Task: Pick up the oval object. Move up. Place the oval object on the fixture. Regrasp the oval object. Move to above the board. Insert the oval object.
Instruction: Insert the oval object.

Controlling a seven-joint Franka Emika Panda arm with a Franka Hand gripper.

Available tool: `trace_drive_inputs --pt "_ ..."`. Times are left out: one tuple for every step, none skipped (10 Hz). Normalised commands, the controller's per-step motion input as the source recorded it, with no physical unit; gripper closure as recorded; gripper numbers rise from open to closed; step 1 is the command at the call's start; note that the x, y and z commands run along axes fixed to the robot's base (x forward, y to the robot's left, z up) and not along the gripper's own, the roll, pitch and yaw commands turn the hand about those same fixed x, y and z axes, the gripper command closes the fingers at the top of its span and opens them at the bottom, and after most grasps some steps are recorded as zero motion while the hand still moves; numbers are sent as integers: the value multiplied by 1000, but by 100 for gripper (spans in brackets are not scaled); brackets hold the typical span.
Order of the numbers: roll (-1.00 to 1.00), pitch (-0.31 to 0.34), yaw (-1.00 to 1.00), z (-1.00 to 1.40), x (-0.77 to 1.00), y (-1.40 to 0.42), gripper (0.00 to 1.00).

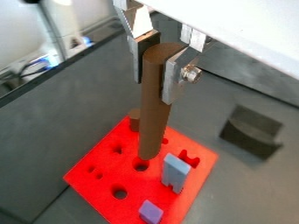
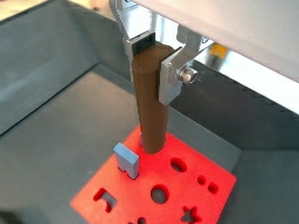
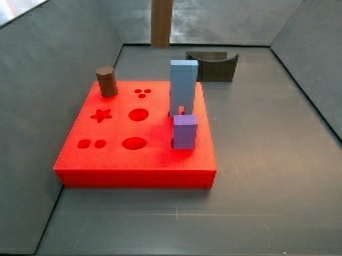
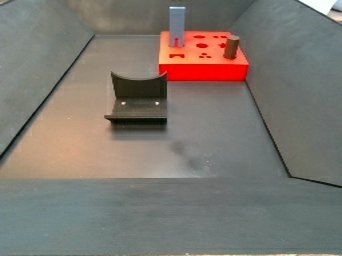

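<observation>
My gripper (image 1: 156, 68) is shut on the top end of the oval object (image 1: 152, 114), a long dark-brown peg hanging upright. In both wrist views its lower end hangs above the red board (image 1: 82, 171), over the holes next to the blue block (image 1: 176, 168). The gripper (image 2: 152, 66), peg (image 2: 149, 105) and board (image 2: 128, 197) show again from the opposite side. In a side view only the peg (image 3: 160, 22) shows, high behind the board (image 3: 134, 172). The dark fixture (image 3: 214, 65) stands empty on the floor beyond the board, and closer up in a side view (image 4: 136, 98).
A tall blue block (image 3: 183, 85) and a short purple block (image 3: 186, 130) stand in the board. A stubby brown cylinder (image 3: 106, 80) stands at a board corner. Grey bin walls (image 4: 40, 90) enclose the floor.
</observation>
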Motion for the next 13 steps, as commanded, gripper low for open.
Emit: trace_drive_inputs --pt "-30 -107 -1000 -360 0 -71 100" --pt "-41 -96 -1000 -380 0 -17 100" --pt "-31 -93 -1000 -417 0 -11 100" --pt "-26 -107 -1000 -466 0 -6 100" --pt "-26 -110 -1000 -469 0 -6 100" --pt "-29 -106 -1000 -471 0 -9 100" --pt "0 0 -954 -263 0 -183 100" --pt "0 0 -903 -154 0 -246 100" --pt "0 0 -937 -171 0 -214 100" --pt "0 0 -1000 -277 0 -77 100" --pt "0 0 -1000 -303 0 -9 100" --pt "0 0 -1000 -323 0 0 100" --pt "0 0 -1000 -323 0 0 100"
